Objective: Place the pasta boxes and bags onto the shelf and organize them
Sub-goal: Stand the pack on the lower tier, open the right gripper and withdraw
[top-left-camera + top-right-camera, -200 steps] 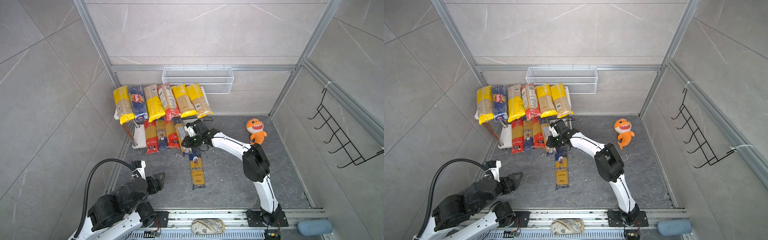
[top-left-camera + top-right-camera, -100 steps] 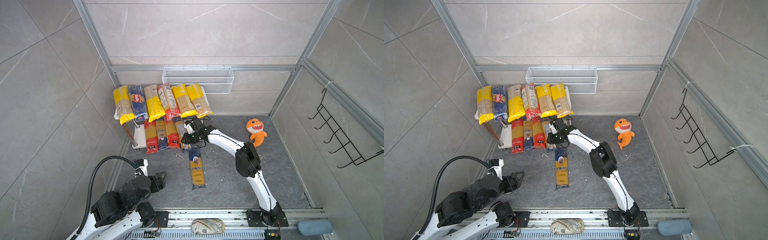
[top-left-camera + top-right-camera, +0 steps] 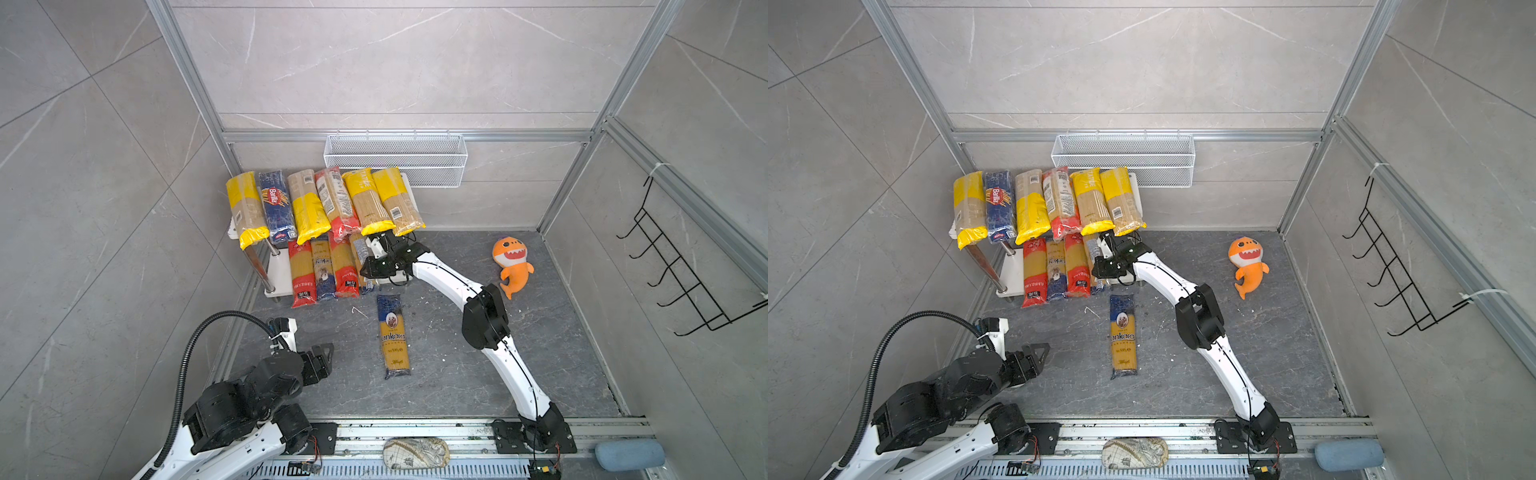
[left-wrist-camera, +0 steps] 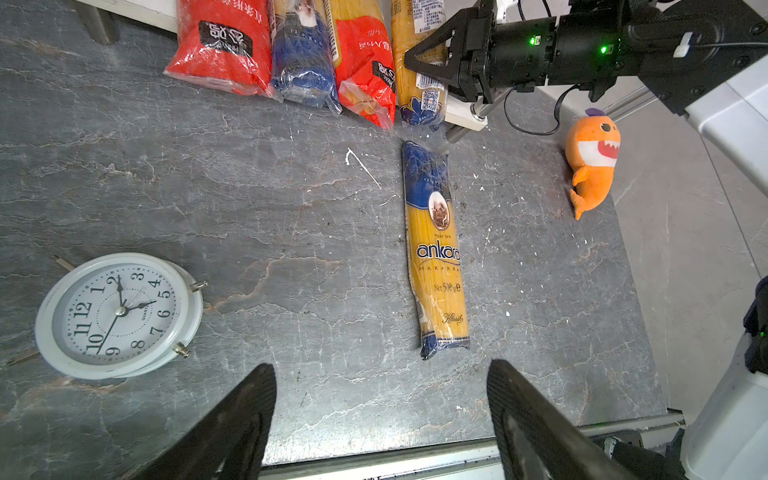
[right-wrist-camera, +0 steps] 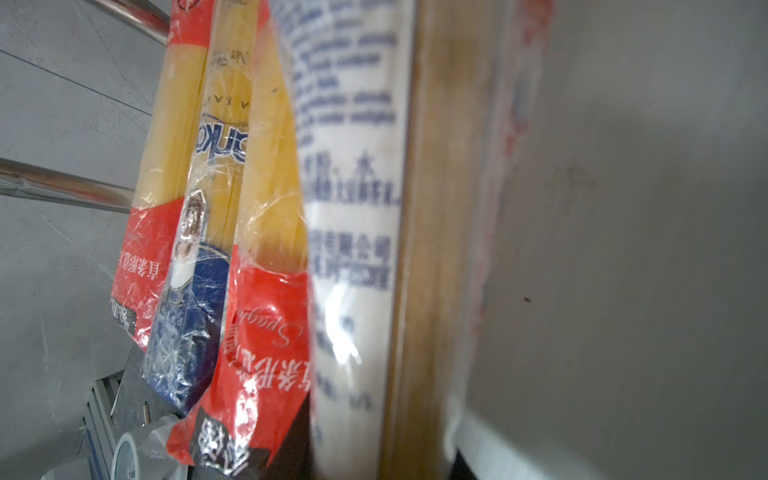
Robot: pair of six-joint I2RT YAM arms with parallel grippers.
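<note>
A spaghetti pack [image 3: 358, 251] is laid lengthwise on the lower board of the shelf [image 3: 279, 270], parallel to three other packs [image 3: 324, 270], its dark-blue end pointed toward the front edge. The right gripper [image 3: 368, 270] is pressed close against it; whether it is clamped cannot be told. Ahead of the wide-open, empty left gripper [image 4: 382, 411], another pack [image 4: 436, 249] is laid on the floor [image 3: 436, 374], its long axis pointing away from the jaws.

Up close, the clear white-labelled spaghetti pack [image 5: 353, 249] is a blur, print unreadable. On the right hand [image 3: 365, 269], the fingertips vanish against it, grip unclear. Upper-tier packs [image 3: 305, 203] hide much of the white two-tier shelf [image 3: 279, 270].
</note>
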